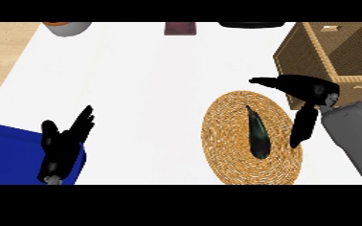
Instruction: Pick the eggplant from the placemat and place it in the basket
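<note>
Head view: right hand (305,93) spread and holding nothing, eggplant (258,133) just to its left on the placemat (226,146) (lengthwise); better to lower over its thick middle before closing; basket (311,52) waits just beyond; left hand (62,143) rests, fingers relaxed.

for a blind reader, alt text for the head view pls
A dark eggplant lies on a round woven placemat, the open right hand just beside it. A wicker basket sits behind; the open left hand rests lower left.
</note>
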{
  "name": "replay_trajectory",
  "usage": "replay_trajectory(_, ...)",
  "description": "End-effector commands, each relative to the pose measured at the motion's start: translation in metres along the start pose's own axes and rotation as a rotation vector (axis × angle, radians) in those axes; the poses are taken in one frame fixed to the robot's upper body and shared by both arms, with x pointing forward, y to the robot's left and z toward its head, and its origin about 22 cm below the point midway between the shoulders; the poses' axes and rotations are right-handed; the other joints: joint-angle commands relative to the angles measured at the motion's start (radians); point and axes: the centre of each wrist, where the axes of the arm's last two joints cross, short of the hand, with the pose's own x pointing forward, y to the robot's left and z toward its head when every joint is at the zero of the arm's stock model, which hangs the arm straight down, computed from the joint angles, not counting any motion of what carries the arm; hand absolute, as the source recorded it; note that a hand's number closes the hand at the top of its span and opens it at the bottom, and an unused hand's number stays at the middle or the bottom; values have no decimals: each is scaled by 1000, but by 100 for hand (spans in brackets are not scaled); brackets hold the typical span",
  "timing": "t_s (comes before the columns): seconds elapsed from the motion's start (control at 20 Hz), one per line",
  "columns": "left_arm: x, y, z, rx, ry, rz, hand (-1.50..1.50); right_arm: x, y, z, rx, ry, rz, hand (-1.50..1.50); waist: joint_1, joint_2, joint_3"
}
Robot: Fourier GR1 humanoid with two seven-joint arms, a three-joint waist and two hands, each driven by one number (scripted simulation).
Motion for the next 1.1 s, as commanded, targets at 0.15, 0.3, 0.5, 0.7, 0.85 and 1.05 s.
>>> replay_trajectory(0.15, -28, -9, 8, 25, 110, -11, 0, 2, 33, -26, -11, -7, 4, -150, 6, 9, -11)
replay_trajectory(0.3, -43, 23, 3, 31, 136, -12, 0, -6, 30, -30, -14, -8, -22, -150, 6, 12, -11)
replay_trajectory(0.5, -39, 4, 4, 38, 125, -17, 0, -1, 22, -30, 7, -19, 6, -150, 3, 9, -11)
replay_trajectory(0.7, -43, -1, 12, 35, 129, -21, 0, 13, 40, -44, 47, 40, 55, -150, 7, 7, -12)
replay_trajectory(0.85, -21, -1, 0, 47, 116, 2, 0, -8, 67, -42, 91, 66, 77, -150, 0, 7, -11)
replay_trajectory(1.05, -29, -9, 14, 42, 136, 0, 0, -17, 43, -27, 91, 63, 67, -150, 0, 5, -11)
